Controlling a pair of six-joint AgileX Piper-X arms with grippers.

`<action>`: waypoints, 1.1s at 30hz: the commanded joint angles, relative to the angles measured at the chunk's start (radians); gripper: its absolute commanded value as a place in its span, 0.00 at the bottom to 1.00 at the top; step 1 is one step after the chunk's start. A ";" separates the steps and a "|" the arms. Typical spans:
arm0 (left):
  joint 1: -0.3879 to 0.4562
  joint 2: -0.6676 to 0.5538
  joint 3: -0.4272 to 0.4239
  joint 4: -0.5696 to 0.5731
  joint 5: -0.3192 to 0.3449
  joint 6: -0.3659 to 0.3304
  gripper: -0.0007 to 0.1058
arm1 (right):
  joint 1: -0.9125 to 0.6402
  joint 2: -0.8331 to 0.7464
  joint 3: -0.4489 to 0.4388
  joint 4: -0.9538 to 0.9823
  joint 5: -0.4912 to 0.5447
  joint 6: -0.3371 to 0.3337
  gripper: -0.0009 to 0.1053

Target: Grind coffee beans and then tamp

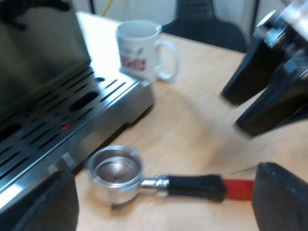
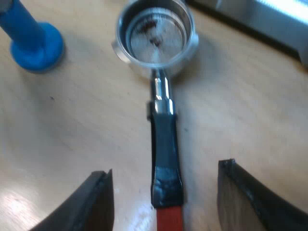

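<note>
The metal holder (image 1: 115,168) lies loose on the wooden table beside the espresso machine's drip tray (image 1: 62,110), its dark handle (image 1: 197,185) ending in red. My left gripper (image 1: 163,192) is open, its fingers spread wide on either side of the holder. My right gripper (image 2: 165,171) is open too and hangs over the handle (image 2: 163,144), one finger on each side, not touching it. From the left wrist it shows as the right gripper (image 1: 238,113) above the red end. The holder's basket (image 2: 156,38) has a few dark specks. A blue tamper (image 2: 33,41) stands near the basket.
A white mug (image 1: 139,48) with red print stands on the table past the corner of the drip tray. The machine's metal edge (image 2: 269,19) runs close to the basket. Bare wood lies around the handle.
</note>
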 commanded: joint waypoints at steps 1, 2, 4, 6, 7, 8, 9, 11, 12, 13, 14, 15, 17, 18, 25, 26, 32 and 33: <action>-0.005 -0.007 -0.039 0.067 -0.060 0.008 0.75 | 0.008 -0.036 -0.029 0.007 0.007 -0.057 0.49; -0.005 -0.007 -0.044 0.083 -0.060 0.012 0.75 | 0.011 -0.040 -0.034 0.007 0.007 -0.066 0.49; -0.005 -0.007 -0.052 0.102 -0.060 0.015 0.75 | 0.036 -0.060 -0.054 0.007 0.034 -0.126 0.49; -0.005 -0.007 -0.054 0.102 -0.060 0.014 0.75 | 0.062 -0.072 -0.067 0.007 0.059 -0.166 0.49; -0.005 -0.007 -0.054 0.102 -0.060 0.014 0.75 | 0.083 -0.080 -0.074 0.007 0.069 -0.178 0.49; -0.005 -0.007 -0.058 0.102 -0.060 0.014 0.75 | 0.105 -0.087 -0.078 0.007 0.081 -0.178 0.49; -0.005 -0.007 -0.059 0.102 -0.060 0.014 0.75 | 0.116 -0.092 -0.079 0.007 0.085 -0.178 0.49; -0.005 -0.007 -0.071 0.110 -0.060 0.014 0.75 | 0.160 -0.108 -0.080 0.007 0.119 -0.178 0.52; -0.005 -0.007 -0.075 0.117 -0.060 0.014 0.75 | 0.168 -0.112 -0.080 0.007 0.127 -0.178 0.54; -0.005 -0.007 -0.084 0.130 -0.060 0.014 0.75 | 0.195 -0.120 -0.080 0.007 0.159 -0.176 0.60; -0.005 -0.007 -0.094 0.147 -0.062 0.014 0.75 | 0.221 -0.126 -0.080 0.007 0.199 -0.176 0.65; -0.005 -0.007 -0.099 0.158 -0.065 0.014 0.75 | 0.234 -0.127 -0.080 0.007 0.217 -0.176 0.66; -0.005 -0.009 -0.121 0.214 -0.082 0.014 0.75 | 0.279 -0.136 -0.080 0.007 0.247 -0.176 0.70; -0.005 -0.009 -0.126 0.230 -0.088 0.014 0.75 | 0.294 -0.138 -0.080 0.007 0.247 -0.176 0.70; -0.005 -0.009 -0.159 0.320 -0.101 0.014 0.75 | 0.360 -0.139 -0.080 0.007 0.280 -0.176 0.69; -0.005 -0.009 -0.159 0.325 -0.101 0.014 0.75 | 0.360 -0.139 -0.080 0.006 0.286 -0.174 0.69; -0.005 -0.009 -0.151 0.325 -0.101 0.019 0.75 | 0.305 -0.139 -0.080 -0.001 0.293 -0.173 0.69; -0.005 -0.009 -0.149 0.325 -0.101 0.019 0.75 | 0.296 -0.139 -0.080 -0.001 0.293 -0.171 0.69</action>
